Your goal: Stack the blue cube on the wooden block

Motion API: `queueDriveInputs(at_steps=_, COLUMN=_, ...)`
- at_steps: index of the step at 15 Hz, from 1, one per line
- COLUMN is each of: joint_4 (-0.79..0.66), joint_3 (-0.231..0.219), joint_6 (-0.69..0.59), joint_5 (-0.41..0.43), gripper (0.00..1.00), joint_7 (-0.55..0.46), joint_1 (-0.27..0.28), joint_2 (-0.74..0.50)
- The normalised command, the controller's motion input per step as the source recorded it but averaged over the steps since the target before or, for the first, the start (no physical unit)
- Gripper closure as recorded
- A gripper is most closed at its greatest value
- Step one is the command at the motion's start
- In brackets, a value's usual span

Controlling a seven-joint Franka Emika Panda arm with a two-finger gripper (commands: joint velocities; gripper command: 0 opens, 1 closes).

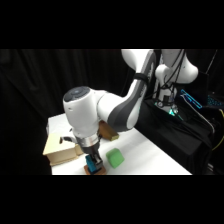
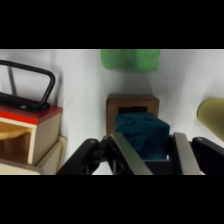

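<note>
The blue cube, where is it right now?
In the wrist view the blue cube sits between the gripper fingers, over the wooden block; the green block lies just beyond.

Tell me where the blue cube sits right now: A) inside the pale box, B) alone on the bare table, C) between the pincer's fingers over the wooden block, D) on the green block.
C: the wrist view shows the blue cube between the pincer fingers, above the wooden block.
</note>
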Motion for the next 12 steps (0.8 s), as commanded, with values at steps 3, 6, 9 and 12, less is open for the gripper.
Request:
queueDriveInputs(at_steps=3, joint_4=0.25, joint_3=-0.078, joint_6=0.05, joint_5=0.047, gripper=0.76, joint_7=0.05, joint_1=0.082, joint_2=0.20)
queueDriveInputs(at_steps=6, joint_4=0.22, joint_3=-0.078, joint_6=0.06, joint_5=0.052, gripper=0.76, joint_7=0.05, joint_1=0.087, joint_2=0.16)
queueDriveInputs(at_steps=9, joint_4=0.17, joint_3=-0.074, joint_6=0.03, joint_5=0.065, gripper=0.26, joint_7=0.05, joint_1=0.088, joint_2=0.08)
queueDriveInputs(at_steps=12, joint_4=0.03, joint_3=-0.075, joint_6=-0.11, joint_5=0.076, gripper=0.12, joint_7=0.07, joint_1=0.096, joint_2=-0.09)
